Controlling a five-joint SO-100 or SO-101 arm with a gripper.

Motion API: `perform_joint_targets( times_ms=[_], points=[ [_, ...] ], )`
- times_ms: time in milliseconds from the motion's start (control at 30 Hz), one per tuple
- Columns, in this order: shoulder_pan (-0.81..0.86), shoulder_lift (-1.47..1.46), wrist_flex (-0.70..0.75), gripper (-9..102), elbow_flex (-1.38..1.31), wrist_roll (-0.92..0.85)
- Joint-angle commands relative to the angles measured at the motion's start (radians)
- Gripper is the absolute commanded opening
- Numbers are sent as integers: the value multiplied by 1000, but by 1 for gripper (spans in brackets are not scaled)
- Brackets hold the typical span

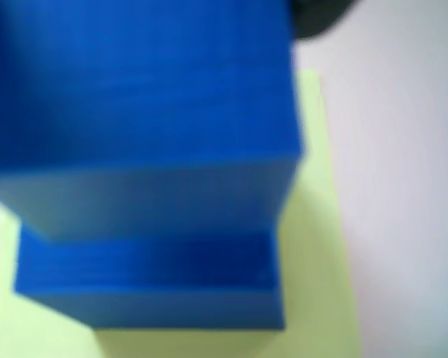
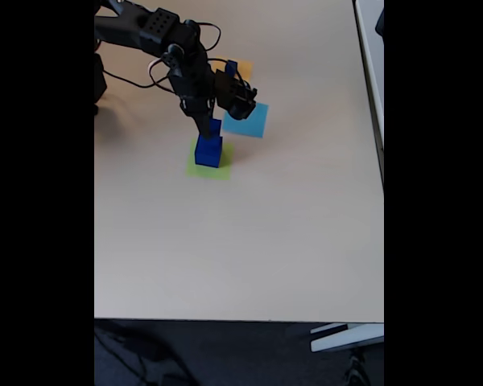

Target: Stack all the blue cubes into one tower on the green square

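Wrist view is blurred: a blue cube [image 1: 134, 97] is above a larger blue cube [image 1: 149, 287], and this one stands on the green square [image 1: 313, 246]. Fixed view shows the beige surface [image 2: 241, 241] with the green square [image 2: 211, 168] carrying the large cube [image 2: 208, 151], and the second cube [image 2: 214, 127] above it at the pincer [image 2: 207, 122]. I cannot tell if the pincer pinches it. Farther, a light-blue square [image 2: 248, 121], then a small blue cube [image 2: 231, 68] on an orange square [image 2: 243, 71].
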Motion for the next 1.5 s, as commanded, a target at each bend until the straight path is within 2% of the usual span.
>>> perform_joint_targets(
  times_ms=[0,1467],
  points=[
    [9,86,-11,3,0,-3],
    [11,74,-81,4,57,5]
  ],
)
